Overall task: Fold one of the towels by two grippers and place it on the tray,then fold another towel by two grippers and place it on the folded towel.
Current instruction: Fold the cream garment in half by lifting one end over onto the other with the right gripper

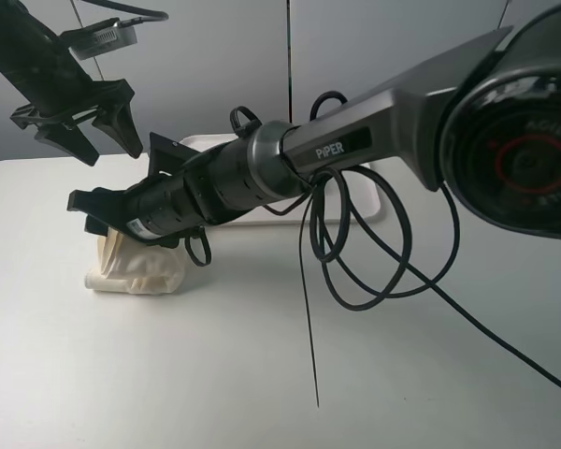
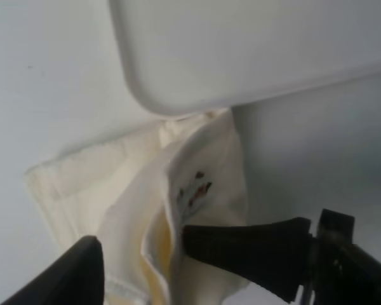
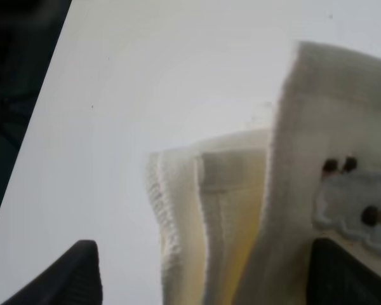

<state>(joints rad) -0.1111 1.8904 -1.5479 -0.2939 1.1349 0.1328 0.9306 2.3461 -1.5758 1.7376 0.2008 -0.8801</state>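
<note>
Straddling the cream towel (image 3: 241, 210) with jaws wide, right tool (image 3: 203, 279); left tool (image 1: 79, 126) wide above

Two dark grey arms with black fittings are observed. The right arm (image 1: 355, 140) is marked "PIPER" in white lettering on a dark plate; its forearm is built of ribbed black cylindrical sections. A large rounded joint housing (image 1: 528, 154) carries a red ring marking. Thin black cables (image 1: 355, 253) are looped beneath it. The left gripper (image 1: 75, 117) is fitted with black, pointed, claw-like fingers.
</note>
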